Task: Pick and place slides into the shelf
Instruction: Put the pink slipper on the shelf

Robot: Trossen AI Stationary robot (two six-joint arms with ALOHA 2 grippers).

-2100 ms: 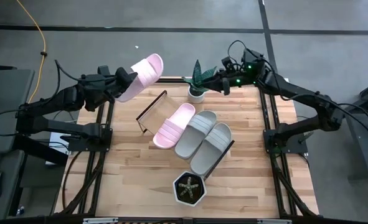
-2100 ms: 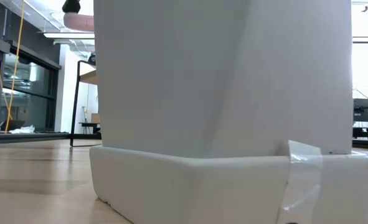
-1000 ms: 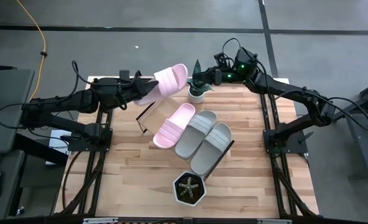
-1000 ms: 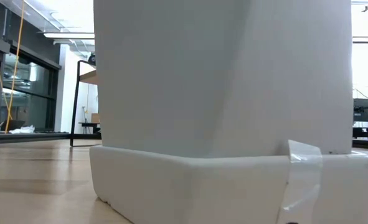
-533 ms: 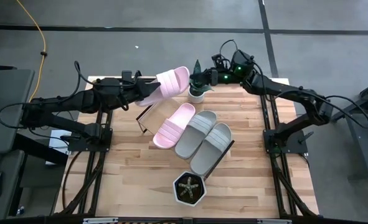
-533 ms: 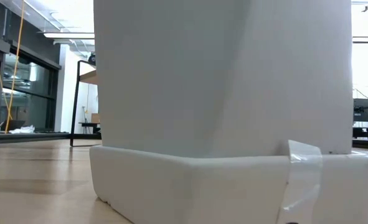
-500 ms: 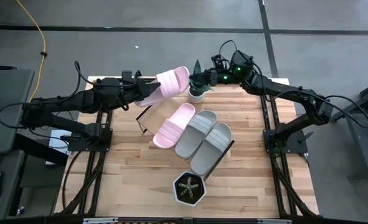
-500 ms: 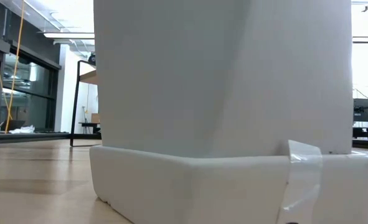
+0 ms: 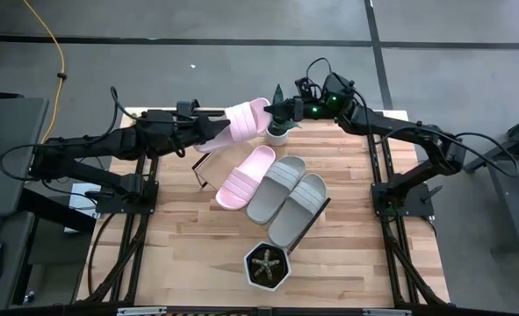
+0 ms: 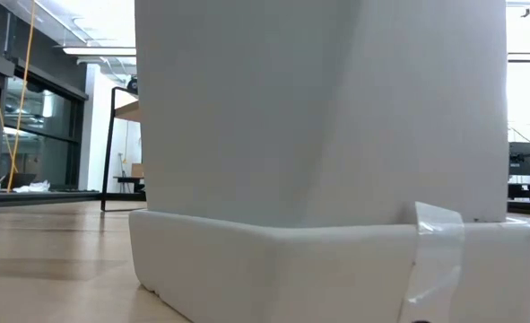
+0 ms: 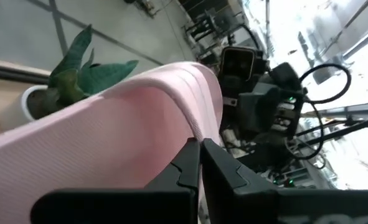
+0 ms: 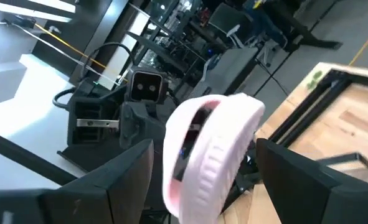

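Now the left gripper (image 9: 213,132) is clamped on a pink slide (image 9: 240,118) at upper centre, the right gripper (image 9: 281,109) spread wide before its toe. Closing off-centre could twist it loose above the shelf (image 9: 213,154).

The left arm reaches in from nine o'clock toward twelve, stretched nearly level across the table's far edge. Its left gripper (image 9: 213,130) has its dark fingers (image 11: 193,163) pressed together on the ribbed strap of a pale pink slip-on slide (image 9: 241,120), held aloft. The right arm comes in from three o'clock, elbow bent, wrist pointing toward nine — its right gripper (image 9: 281,110) faces the left one, jaws spread wide, fingers (image 12: 118,171) apart with the slide's toe between them.
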